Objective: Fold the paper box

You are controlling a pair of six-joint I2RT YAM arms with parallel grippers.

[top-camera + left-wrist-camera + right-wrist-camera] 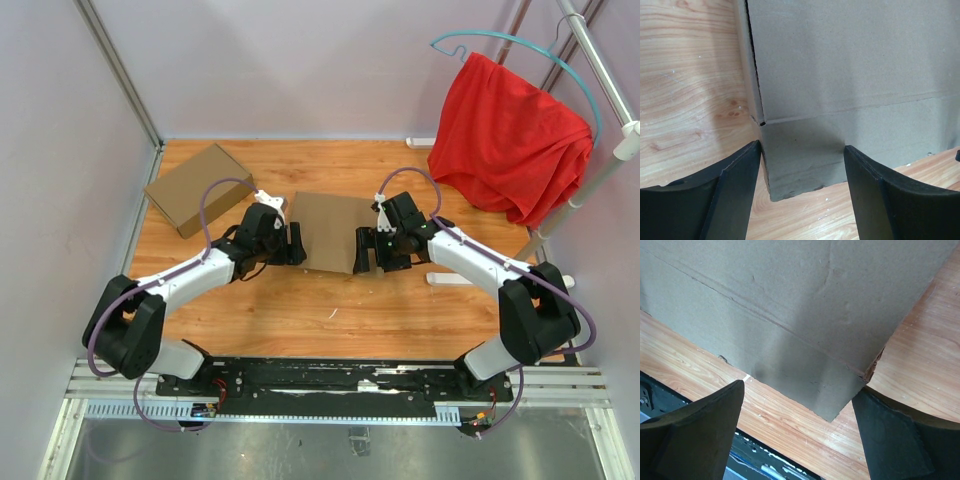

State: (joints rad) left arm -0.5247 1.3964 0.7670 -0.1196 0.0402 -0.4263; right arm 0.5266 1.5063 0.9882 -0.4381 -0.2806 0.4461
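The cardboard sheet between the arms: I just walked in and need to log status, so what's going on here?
Both arms are at the paper box, which looks largely flat on the wooden table. The left gripper is at its left edge and the right gripper at its right edge. Each is open, with a near corner flap between its fingers and nothing clamped. A second cardboard box sits at the far left.

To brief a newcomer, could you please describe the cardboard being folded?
On the wooden table, look between the left hand and the right hand. The paper box lies there, a flat brown sheet, unlike the closed cardboard box at the far left corner.
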